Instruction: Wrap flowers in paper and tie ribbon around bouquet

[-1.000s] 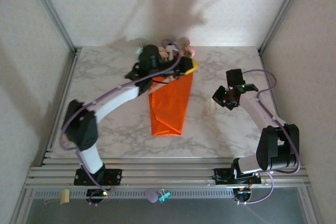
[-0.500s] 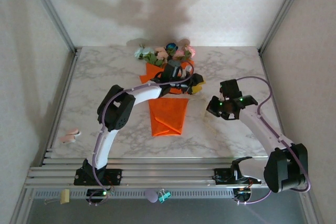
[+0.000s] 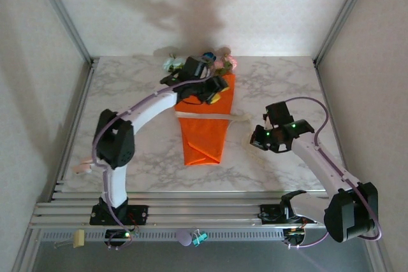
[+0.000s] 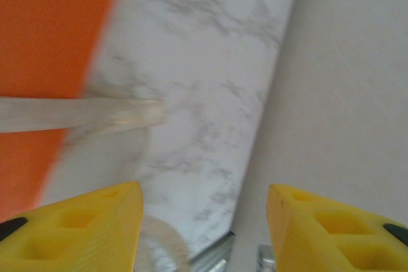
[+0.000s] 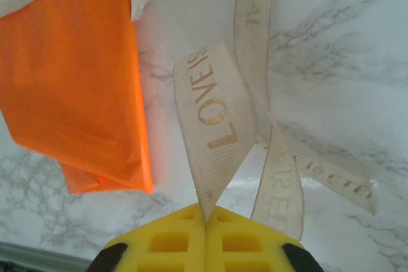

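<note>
Left pincer (image 4: 204,221): yellow fingers stand apart with nothing between them; it hangs over the wide far end of the wrap, just short of the blooms.
Right pincer (image 5: 207,218): yellow fingers pressed together on a fold of the limp cream-beige ribbon with gold lettering (image 5: 215,109), right of the desk's middle.
Ribbon run: one flat band lies across the waist of the wrap, then loops loosely over the bare surface to the right pincer.
Paper: bright orange paper sheet (image 3: 204,135), folded into a tapering wrap at the middle of the desk, with its narrow creased end toward the near edge.
Flowers: small bunch of pink, whitish and blue artificial flowers (image 3: 223,63) at the wrap's wide end, close to the far edge.
Desk: white desk with grey marble veining (image 3: 287,81), smooth and lightly glossy.
Room: pale textured walls (image 3: 306,11) on three sides, slanting aluminium posts (image 3: 64,14) at both far corners, and a slotted aluminium rail (image 3: 204,211) along the near edge carrying both arm bases.
</note>
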